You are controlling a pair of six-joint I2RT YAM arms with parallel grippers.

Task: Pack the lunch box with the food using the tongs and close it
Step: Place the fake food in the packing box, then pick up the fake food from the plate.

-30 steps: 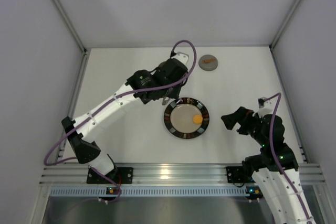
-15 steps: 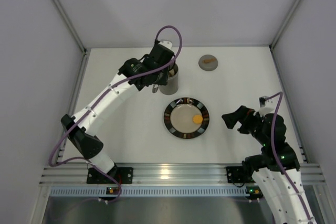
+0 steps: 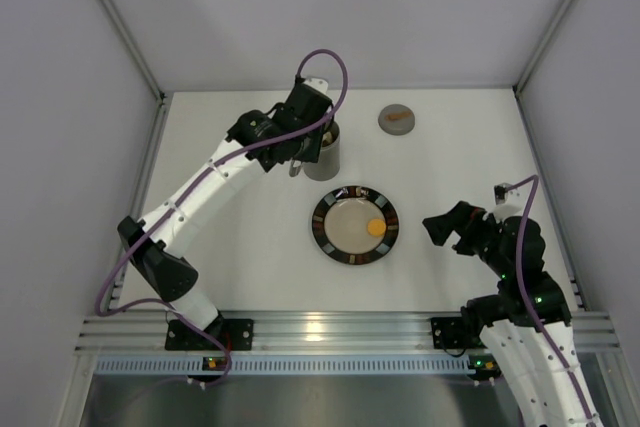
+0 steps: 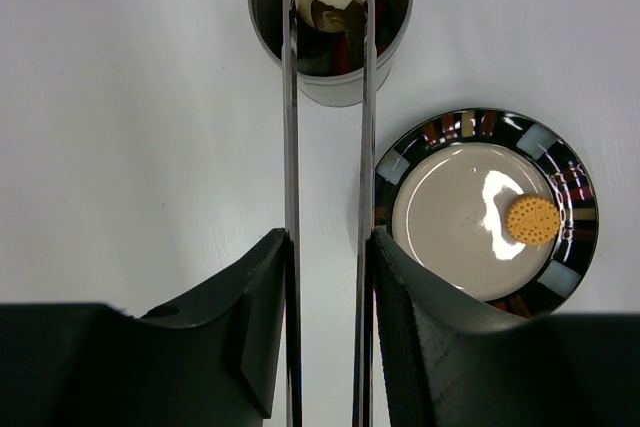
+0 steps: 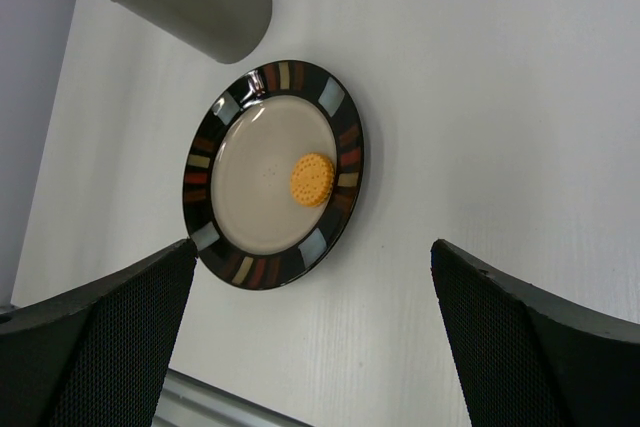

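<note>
White-shelled left arm [image 3: 195, 202] and right arm [image 3: 545, 352] with black joints, each trailed by a purple cable [image 3: 322, 51]. Black wedge-shaped fingers [image 5: 100, 347], mesh-textured on the right hand [image 3: 435, 229]. Small green and orange lights [image 3: 211, 361] near the bases.

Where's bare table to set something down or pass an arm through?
Free: the table's back right, past the lid; the near strip between plate and front rail. Crowded: lunch box, with the left end effector and tongs over it.
</note>
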